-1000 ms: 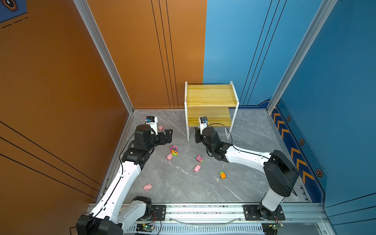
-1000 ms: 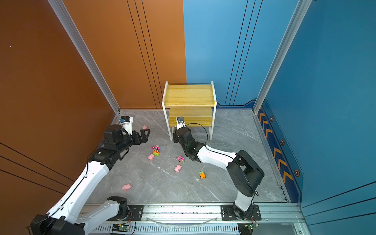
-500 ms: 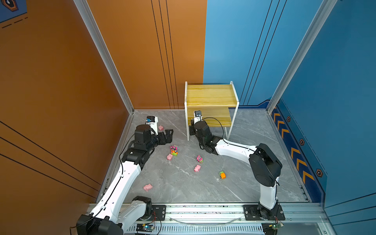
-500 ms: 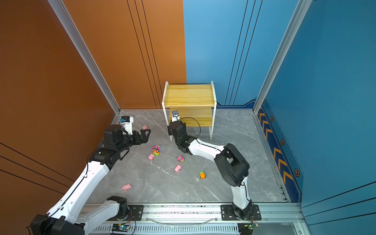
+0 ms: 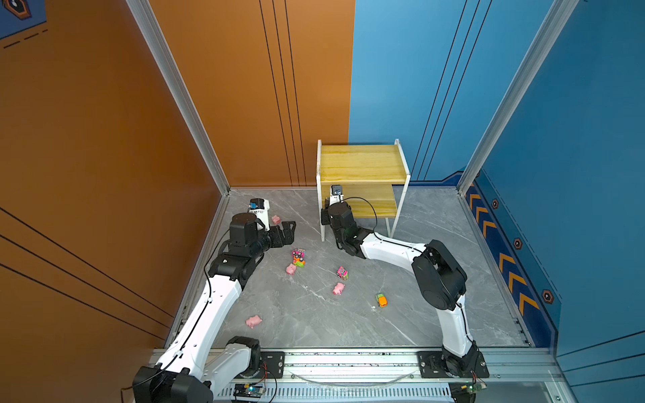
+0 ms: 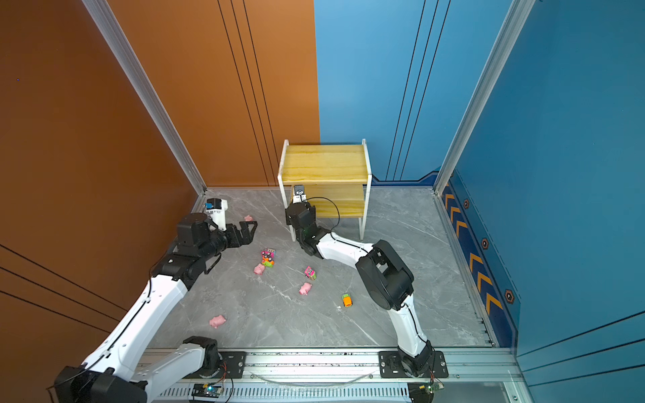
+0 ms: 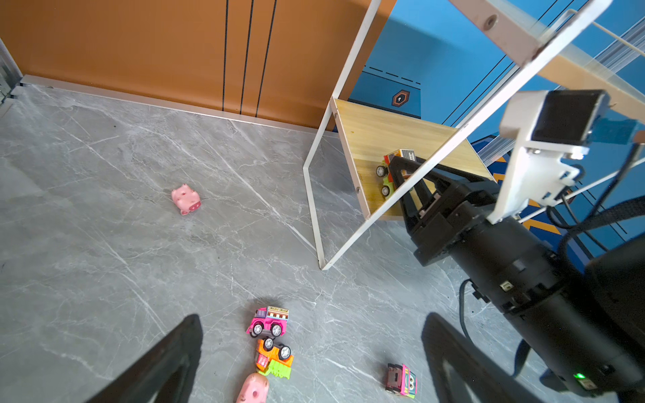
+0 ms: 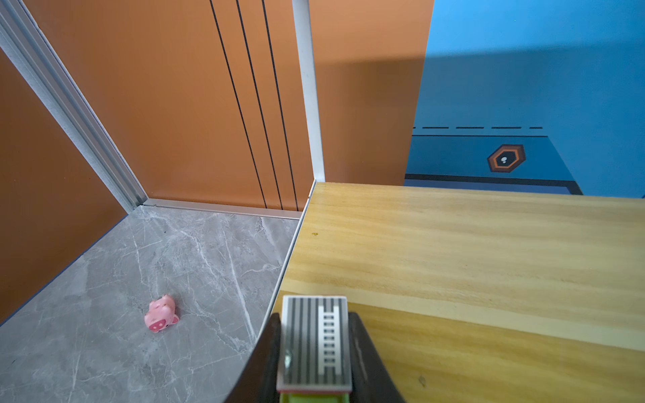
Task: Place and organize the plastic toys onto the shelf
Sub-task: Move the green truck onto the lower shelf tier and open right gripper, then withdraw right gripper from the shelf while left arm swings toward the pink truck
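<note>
Four rounded pink plastic pigs lie on the grey marble-patterned worktop: one pig (image 5: pixel 275 219) near the far left corner, one pig (image 5: pixel 290 269) touching a small cluster, one pig (image 5: pixel 338 289) mid-worktop, and one pig (image 5: pixel 253 321) toward the front left. Five boxy toy trucks show: a pink truck (image 7: pixel 268 321) and an orange-and-green truck (image 7: pixel 274 357) touching each other, a pink-and-green truck (image 5: pixel 342 273) near the middle, an orange-and-green truck (image 5: pixel 382 300) further right, and a green truck with a grey striped ladder roof (image 8: pixel 316 343) clamped in the right pincer (image 8: pixel 316 363).

That right pincer holds the truck over the lower board's left front corner of the small two-tier shelf (image 5: pixel 363 164), pale yellow wood on a thin white metal frame, which stands against the back edge of the worktop. Whether the truck's wheels touch the board cannot be told. The left pincer (image 5: pixel 287 234) hangs with its jaws spread wide and empty above the worktop, near the far-left pig.

Orange panels wall the left and back, blue panels the right; an aluminium rail along the front edge carries both white arms.
</note>
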You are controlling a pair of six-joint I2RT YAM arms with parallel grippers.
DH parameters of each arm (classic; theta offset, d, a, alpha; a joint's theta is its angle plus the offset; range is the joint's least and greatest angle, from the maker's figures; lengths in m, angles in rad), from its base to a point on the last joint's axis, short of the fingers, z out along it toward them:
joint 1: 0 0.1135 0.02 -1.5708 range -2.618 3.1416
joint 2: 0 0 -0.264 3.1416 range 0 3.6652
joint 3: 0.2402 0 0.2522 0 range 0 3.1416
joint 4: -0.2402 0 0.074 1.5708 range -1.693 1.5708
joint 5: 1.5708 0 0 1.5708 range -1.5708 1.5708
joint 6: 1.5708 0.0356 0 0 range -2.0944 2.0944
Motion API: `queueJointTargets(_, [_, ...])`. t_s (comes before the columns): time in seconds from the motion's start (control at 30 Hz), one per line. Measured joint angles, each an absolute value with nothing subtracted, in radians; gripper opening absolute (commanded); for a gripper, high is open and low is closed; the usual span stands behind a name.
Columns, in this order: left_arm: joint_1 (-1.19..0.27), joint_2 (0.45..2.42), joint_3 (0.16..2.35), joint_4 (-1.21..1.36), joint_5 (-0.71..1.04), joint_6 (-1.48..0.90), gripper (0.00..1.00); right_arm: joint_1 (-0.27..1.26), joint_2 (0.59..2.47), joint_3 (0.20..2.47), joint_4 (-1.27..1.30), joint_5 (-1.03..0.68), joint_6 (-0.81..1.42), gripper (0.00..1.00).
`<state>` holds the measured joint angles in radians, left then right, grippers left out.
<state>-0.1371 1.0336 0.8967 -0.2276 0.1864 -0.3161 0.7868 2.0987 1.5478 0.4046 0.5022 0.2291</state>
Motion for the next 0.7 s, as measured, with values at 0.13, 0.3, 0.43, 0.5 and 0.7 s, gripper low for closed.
queueJointTargets(0.13, [-0.135,1.037,0.897,-0.228,0.187,-0.316,0.99,0.784,2.123,1.571,0.426,0.499,0.236,0.36])
queueJointTargets(0.3, [-0.113,1.044,0.897,-0.228,0.189,-0.316,0.99,0.776,2.125,1.574,0.406,0.480,0.240,0.59])
queueJointTargets(0.43, [-0.090,1.045,0.897,-0.227,0.194,-0.323,0.99,0.765,2.117,1.565,0.399,0.456,0.239,0.73])
queueJointTargets(0.5, [-0.081,1.047,0.897,-0.227,0.196,-0.324,0.99,0.764,2.090,1.535,0.393,0.438,0.237,0.77])
queueJointTargets(0.7, [-0.077,1.052,0.896,-0.225,0.196,-0.331,0.99,0.775,1.936,1.395,0.399,0.403,0.237,0.81])
